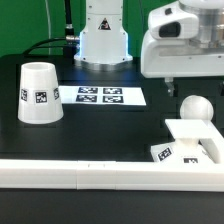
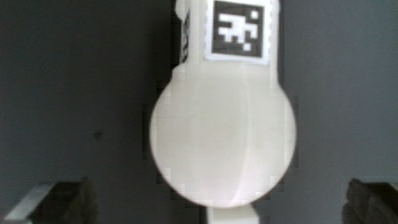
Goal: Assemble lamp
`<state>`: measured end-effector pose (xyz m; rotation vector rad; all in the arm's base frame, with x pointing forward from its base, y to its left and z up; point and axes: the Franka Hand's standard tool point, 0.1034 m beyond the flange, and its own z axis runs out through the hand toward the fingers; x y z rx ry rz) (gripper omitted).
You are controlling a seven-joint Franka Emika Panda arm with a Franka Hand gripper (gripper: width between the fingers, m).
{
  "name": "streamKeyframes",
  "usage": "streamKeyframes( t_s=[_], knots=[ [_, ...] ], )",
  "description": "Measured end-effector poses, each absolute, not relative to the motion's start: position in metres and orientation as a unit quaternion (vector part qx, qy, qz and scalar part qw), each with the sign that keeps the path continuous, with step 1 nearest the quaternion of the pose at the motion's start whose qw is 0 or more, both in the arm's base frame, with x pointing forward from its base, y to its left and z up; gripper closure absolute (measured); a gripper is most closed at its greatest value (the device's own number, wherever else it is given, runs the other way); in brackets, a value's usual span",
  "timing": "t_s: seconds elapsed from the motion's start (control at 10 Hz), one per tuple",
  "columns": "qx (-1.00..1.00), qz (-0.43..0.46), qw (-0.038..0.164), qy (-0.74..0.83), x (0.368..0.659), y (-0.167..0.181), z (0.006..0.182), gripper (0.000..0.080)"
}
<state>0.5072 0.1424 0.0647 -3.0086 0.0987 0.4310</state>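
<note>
Two jaws stand spread wide, the bulb (image 2: 217, 130) centred beneath their gap, touching neither; the shade (image 1: 40, 92) sits well apart

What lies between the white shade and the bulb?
The marker board lies between shade and bulb on the black table, seen in the exterior view.

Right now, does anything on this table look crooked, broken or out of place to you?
Nothing stands out. The shade stands upright on the table, wide end down, apart from the other parts. The bulb lies on its side on the table behind the base. The gripper hangs open over it.
</note>
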Motion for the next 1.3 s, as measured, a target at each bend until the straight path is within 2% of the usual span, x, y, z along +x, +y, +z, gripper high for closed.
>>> streamKeyframes(
  t_s=[0.6, 0.9, 1.3],
  knots=[
    [-0.947, 0.318, 0.043, 0.020, 0.497, 0.142, 0.057, 0.0100],
    [-0.912, 0.407, 0.040, 0.016, 0.488, 0.138, 0.044, 0.0100],
    [-0.908, 0.416, 0.040, 0.015, 0.491, 0.140, 0.031, 0.0100]
  ],
)
